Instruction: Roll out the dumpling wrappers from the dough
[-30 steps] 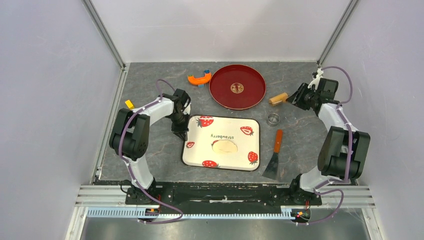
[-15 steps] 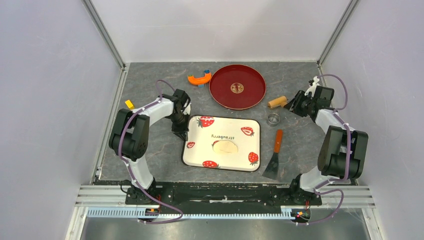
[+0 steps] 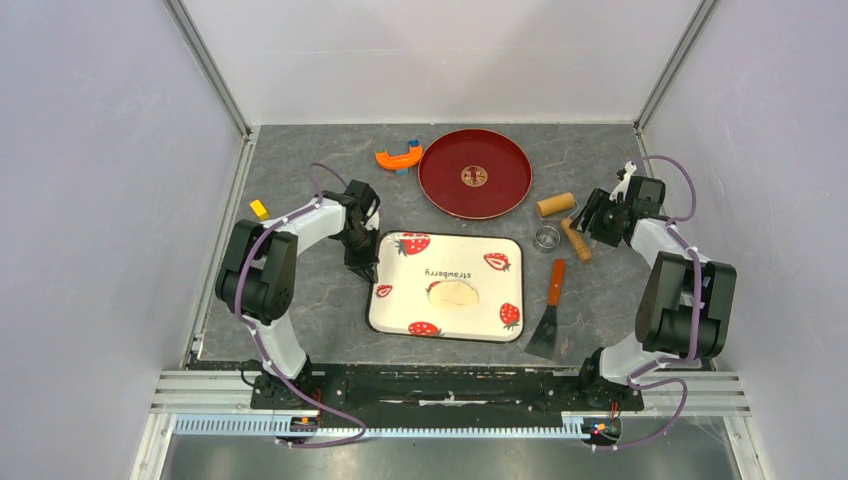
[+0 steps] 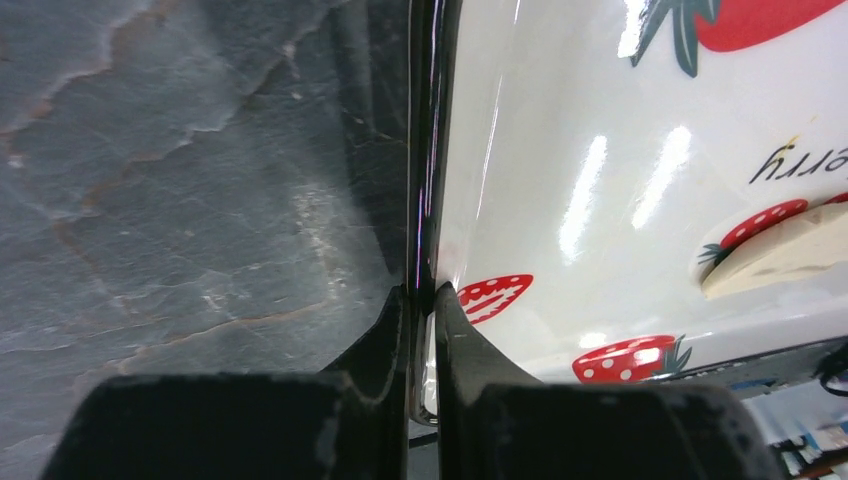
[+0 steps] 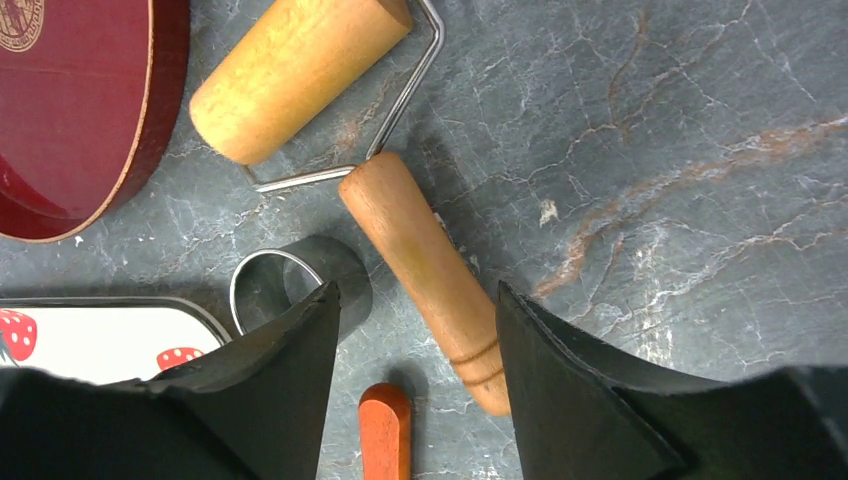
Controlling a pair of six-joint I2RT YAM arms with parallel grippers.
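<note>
Your left claw [image 4: 421,296] pinches the rim of the white strawberry-printed tray [image 4: 540,120]. The flattened pale dough [image 4: 785,250] lies inside, ahead-right. Your right claw [image 5: 417,292] gapes astride the handle of the tan wooden roller [image 5: 295,75], with grey counter [image 5: 700,150] to its right.

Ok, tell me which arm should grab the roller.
Right. The right gripper is open directly over the roller handle, a jaw on each side. The left gripper is clamped on the strawberry tray's rim, well away from it.
</note>
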